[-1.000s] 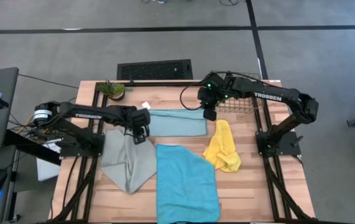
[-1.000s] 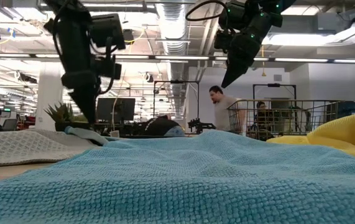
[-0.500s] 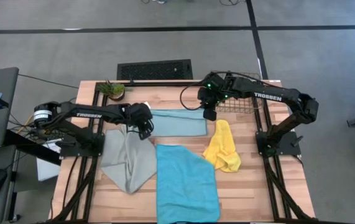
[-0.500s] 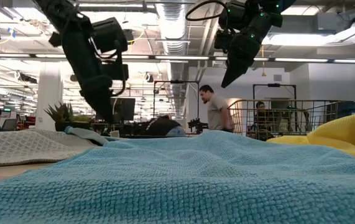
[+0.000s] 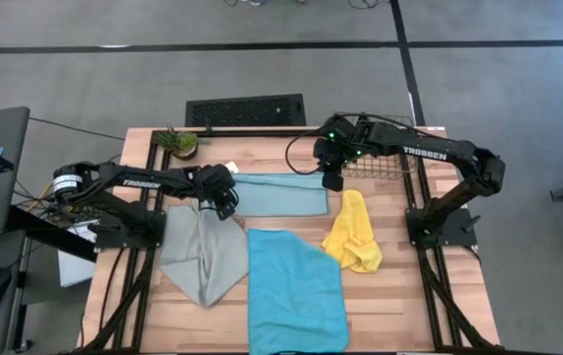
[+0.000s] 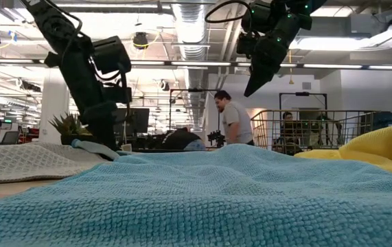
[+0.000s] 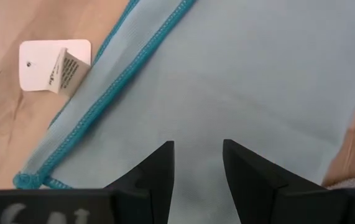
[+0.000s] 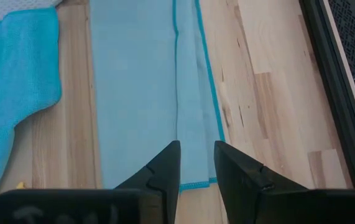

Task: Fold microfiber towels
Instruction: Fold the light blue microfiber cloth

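Grey-green towel [image 5: 205, 254] lies crumpled just left of the pale blue towel [image 5: 283, 194]. Left claw [image 5: 224, 196] hovers over that towel's left end, fingers parted, holding nothing. Cyan towel [image 5: 296, 288] spreads just in front. Right claw [image 5: 332, 181] hangs above its right end, slightly open, empty. Yellow towel [image 5: 352, 233] bunches right.

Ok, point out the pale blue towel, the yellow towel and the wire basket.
pale blue towel [image 5: 286, 195], high view, middle of the cloth.
yellow towel [image 5: 352, 232], high view, middle of the bunched cloth.
wire basket [image 6: 305, 130], low view, front mesh wall.
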